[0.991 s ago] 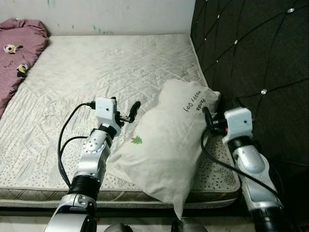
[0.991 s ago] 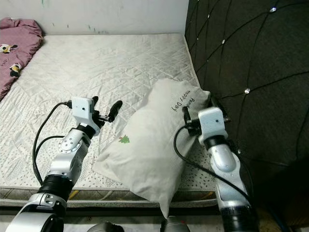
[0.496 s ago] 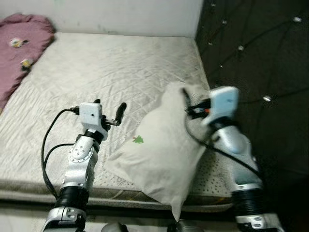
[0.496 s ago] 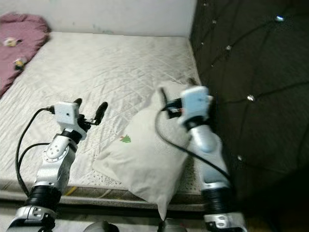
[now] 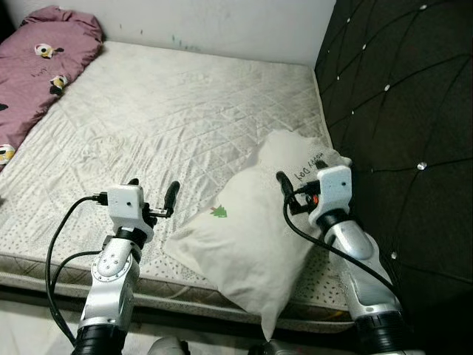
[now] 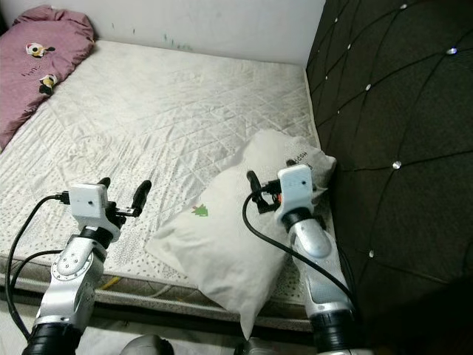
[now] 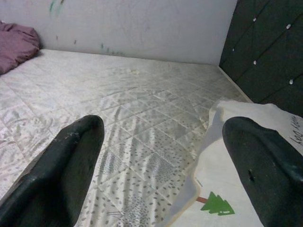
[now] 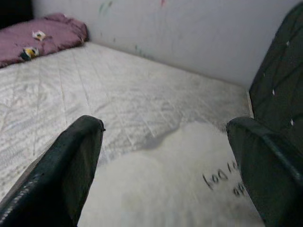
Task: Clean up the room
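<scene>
Quilted off-white fabric covers the bare mattress (image 5: 162,126), which spreads across most of the scene and runs back to a pale wall (image 5: 222,26) marked with a few small coloured smudges. Along the robot's right side of the bed stands a tall black tufted headboard (image 5: 399,96), its diamond padding pinned with small shiny studs. At the far left corner of the mattress lies a bunched maroon blanket (image 5: 41,63) printed with small cartoon figures, well apart from both arms. Near the front right of the mattress, close against the headboard, rests a cream pillow (image 5: 259,229) lying at a slant: its far end is up by the headboard and carries dark handwritten lettering, a small green tree print (image 5: 219,212) sits near its middle, and its near corner hangs past the front edge of the mattress. The silver right arm rises from below beside the headboard, and the right gripper (image 6: 284,171) sits over the far end of the pillow, its two black fingers (image 8: 71,165) spread wide apart with nothing between them, the lettered end of the pillow lying just beyond in the right wrist view. The silver left arm comes up from the front edge of the bed, trailing a looped black cable (image 5: 63,237); the left gripper (image 5: 151,191) hovers above the mattress just beside the pillow's left edge, fingers likewise parted and empty, apart from the pillow.
</scene>
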`<state>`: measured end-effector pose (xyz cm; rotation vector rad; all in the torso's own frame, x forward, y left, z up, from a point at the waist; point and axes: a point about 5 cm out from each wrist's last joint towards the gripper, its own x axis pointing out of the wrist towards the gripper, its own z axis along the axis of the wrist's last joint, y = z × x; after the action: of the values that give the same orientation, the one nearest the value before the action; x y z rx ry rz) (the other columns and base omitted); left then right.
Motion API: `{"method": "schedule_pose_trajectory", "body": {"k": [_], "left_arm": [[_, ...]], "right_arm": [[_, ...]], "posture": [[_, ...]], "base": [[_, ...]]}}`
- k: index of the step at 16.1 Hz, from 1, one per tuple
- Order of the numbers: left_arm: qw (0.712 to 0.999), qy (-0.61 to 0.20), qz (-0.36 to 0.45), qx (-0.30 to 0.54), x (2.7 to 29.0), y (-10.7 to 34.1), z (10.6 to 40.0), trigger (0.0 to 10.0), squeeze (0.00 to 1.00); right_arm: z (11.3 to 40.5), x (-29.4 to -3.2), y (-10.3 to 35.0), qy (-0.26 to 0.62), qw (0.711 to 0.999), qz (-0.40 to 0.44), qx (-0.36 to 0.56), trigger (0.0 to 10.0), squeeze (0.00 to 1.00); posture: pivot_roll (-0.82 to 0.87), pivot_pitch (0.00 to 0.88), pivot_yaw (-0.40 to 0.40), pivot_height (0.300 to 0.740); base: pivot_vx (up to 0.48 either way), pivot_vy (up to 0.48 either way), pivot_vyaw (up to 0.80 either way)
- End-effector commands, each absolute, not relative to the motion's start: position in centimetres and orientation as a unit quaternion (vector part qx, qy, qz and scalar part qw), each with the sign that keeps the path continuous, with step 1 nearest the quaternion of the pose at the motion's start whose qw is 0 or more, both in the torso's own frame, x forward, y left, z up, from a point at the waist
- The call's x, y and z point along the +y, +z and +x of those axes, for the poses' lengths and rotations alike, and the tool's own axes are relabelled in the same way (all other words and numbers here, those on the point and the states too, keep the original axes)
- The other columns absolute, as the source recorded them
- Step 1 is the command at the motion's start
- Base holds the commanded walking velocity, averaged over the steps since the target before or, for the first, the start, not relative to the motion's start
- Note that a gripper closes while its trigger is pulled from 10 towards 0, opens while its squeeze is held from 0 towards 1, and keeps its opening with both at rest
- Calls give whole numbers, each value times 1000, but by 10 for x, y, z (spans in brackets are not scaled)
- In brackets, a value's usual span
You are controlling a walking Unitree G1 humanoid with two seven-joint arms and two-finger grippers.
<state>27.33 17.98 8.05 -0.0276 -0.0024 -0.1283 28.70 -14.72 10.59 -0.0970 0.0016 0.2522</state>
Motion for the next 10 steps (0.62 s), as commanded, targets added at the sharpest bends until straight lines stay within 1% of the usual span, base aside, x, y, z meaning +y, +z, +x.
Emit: {"method": "schedule_pose_trajectory", "body": {"k": [1,2,4,7,10], "left_arm": [[998,-62,-9,1,180,83,271,10000,0],[998,-60,-8,3,181,85,269,10000,0],[998,-61,-5,32,183,85,264,10000,0],[997,-61,12,37,189,85,257,10000,0],[997,-53,21,49,190,86,257,10000,0]], "right_arm": [[280,-155,101,109,993,-50,15,10000,0],[275,-156,97,105,993,-50,23,10000,0],[268,-157,90,91,994,-43,41,10000,0],[265,-151,87,81,995,-27,44,10000,0],[266,-150,90,70,997,5,31,10000,0]], "posture": [[-35,40,-73,740],[-33,63,-65,740],[-18,101,-43,740],[-6,119,-12,740],[-2,116,-11,740]], "base": [[0,0,-800],[0,0,-800],[0,0,-800],[0,0,-769],[0,0,0]]}}
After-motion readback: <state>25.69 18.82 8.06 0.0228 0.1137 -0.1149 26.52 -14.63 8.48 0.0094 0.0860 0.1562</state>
